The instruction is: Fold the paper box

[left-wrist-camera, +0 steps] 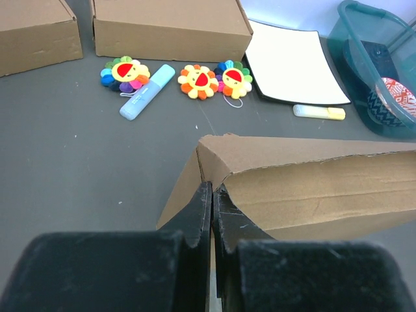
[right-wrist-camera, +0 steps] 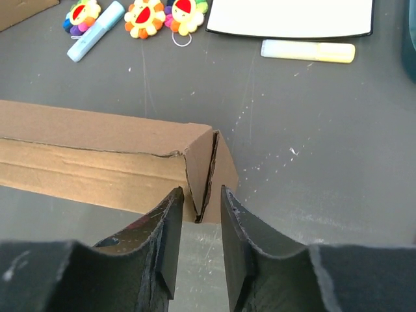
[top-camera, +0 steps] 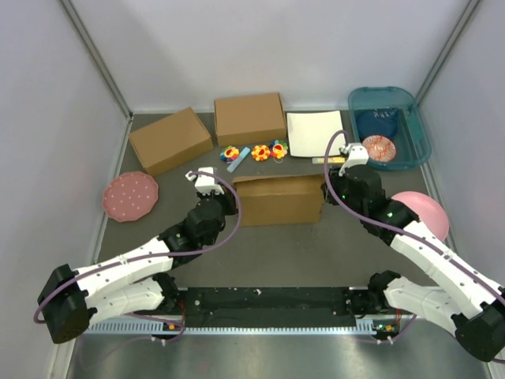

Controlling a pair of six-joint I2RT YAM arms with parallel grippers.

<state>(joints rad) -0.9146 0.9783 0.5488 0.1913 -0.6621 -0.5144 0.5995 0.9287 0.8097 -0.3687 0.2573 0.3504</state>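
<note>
We have the paper box [top-camera: 278, 200] standing in the middle of the desk [top-camera: 300, 253], just nearer than the toy flowers [top-camera: 260, 151]. Our left fingers [left-wrist-camera: 200, 218] are pressed together at its left corner; our right fingers [right-wrist-camera: 168, 227] are spread a little, framing its right corner seam

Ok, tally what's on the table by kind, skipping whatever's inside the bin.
Cardboard: 3 (middle box, two back boxes)
Flowers: 3
Markers: 2
White sheet: 1
Pink dishes: 2
Bin: 1
Total: 12
</note>
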